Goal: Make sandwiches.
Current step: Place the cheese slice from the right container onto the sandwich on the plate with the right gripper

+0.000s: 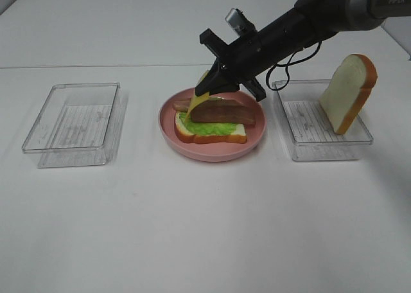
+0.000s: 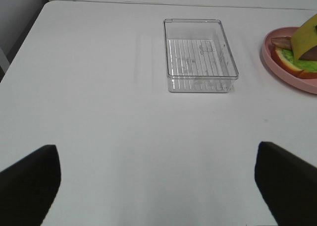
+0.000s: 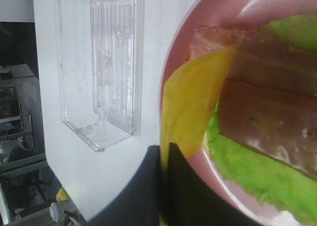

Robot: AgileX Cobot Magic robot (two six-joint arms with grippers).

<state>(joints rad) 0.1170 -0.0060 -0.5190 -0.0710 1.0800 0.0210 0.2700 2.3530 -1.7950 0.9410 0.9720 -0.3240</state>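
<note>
Right gripper (image 1: pixel 210 86) pinched cheese slice (image 1: pixel 198 104), slice hung over bacon (image 1: pixel 221 111) and lettuce (image 1: pixel 207 130) on pink plate (image 1: pixel 212 154), left gripper (image 2: pixel 157 184) stood wide, empty.

Count: 1 pink plate (image 1: pixel 212 153), 2 clear trays (left tray (image 1: pixel 70 86), right tray (image 1: pixel 307 123)), 2 bread slices (flat slice (image 1: pixel 239 133), upright slice (image 1: pixel 347 90)), 1 lettuce leaf (image 1: pixel 207 130), 1 yellow cheese slice (image 1: pixel 200 101), probably 2 bacon strips (image 1: pixel 221 112), since they overlap and are hard to split.
</note>
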